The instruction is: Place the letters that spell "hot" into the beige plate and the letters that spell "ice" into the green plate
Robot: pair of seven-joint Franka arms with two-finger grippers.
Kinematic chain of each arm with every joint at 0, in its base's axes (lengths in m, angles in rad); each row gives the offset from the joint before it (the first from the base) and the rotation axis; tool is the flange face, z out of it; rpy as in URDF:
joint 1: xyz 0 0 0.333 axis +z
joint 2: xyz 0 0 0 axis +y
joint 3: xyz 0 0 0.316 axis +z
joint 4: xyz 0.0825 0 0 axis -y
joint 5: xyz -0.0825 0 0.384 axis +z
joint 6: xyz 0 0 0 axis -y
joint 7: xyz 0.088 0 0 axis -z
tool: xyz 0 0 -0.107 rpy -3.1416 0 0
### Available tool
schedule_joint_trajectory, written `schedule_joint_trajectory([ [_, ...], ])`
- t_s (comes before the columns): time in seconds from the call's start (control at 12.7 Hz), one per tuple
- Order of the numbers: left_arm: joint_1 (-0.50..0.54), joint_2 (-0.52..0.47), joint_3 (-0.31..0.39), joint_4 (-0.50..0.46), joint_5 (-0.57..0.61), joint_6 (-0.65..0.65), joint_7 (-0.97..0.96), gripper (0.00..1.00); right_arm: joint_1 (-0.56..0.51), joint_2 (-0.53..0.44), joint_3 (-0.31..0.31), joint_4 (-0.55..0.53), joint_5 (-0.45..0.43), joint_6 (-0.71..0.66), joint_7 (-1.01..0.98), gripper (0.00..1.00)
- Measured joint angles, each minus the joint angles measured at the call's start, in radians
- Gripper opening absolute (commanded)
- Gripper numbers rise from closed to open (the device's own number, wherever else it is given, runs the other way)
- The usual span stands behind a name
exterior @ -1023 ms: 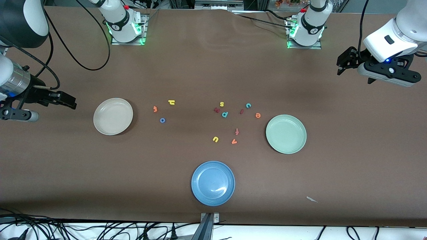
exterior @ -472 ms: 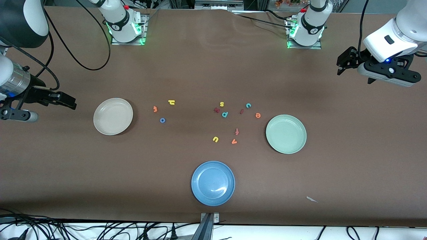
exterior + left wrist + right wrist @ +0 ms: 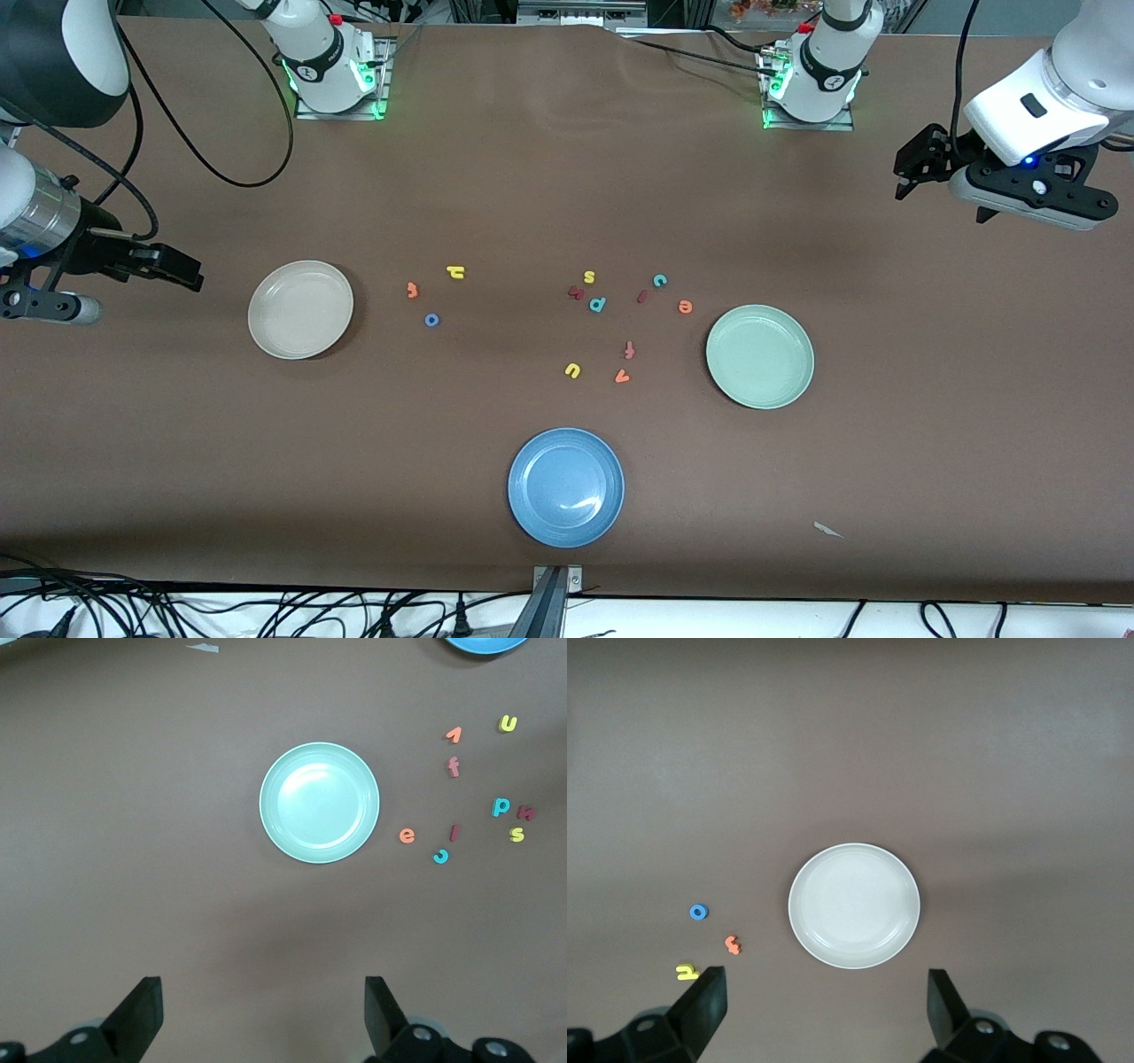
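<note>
1. The left gripper (image 3: pixel 921 164) is hanging with its jaws spread wide and empty over the table's (image 3: pixel 549 177) left-arm end, toward the edge where the bases stand. The right gripper (image 3: pixel 173 266) is hanging likewise wide and empty over the right-arm end, just beside the beige plate (image 3: pixel 300 309).
2. Nothing is lying in either plate yet, so the first pick is looking like the step in hand.
3. The yellow h (image 3: pixel 455 272), orange t (image 3: pixel 412 290) and blue o (image 3: pixel 431 320) are lying together between the beige plate and the table's middle, well within the right arm's reach.
4. The teal c (image 3: pixel 660 280), dark red i (image 3: pixel 642 296) and orange e (image 3: pixel 685 307) are lying just beside the green plate (image 3: pixel 760 356), suiting the left arm.
5. The i is sitting near the teal p (image 3: pixel 597 304), so the fingers should probably be coming straight down, narrowed around one letter.
6. The yellow s (image 3: pixel 589 276), yellow u (image 3: pixel 572 370), red f (image 3: pixel 629 349), orange v (image 3: pixel 622 377) and blue plate (image 3: pixel 565 487) are best left alone.
7. The letters are small and flat; pinching low across a stroke is likely safest.
</note>
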State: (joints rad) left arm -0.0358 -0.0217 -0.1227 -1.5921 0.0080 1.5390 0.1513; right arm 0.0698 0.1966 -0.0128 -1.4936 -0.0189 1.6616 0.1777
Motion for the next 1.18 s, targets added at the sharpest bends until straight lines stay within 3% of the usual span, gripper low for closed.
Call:
schedule_joint_trajectory([
  [1.18,-0.001,0.0,-0.001,0.0,0.0,0.0,0.0,1.0,0.014,0.008,0.0,0.0,0.0,0.0,0.006,1.0],
])
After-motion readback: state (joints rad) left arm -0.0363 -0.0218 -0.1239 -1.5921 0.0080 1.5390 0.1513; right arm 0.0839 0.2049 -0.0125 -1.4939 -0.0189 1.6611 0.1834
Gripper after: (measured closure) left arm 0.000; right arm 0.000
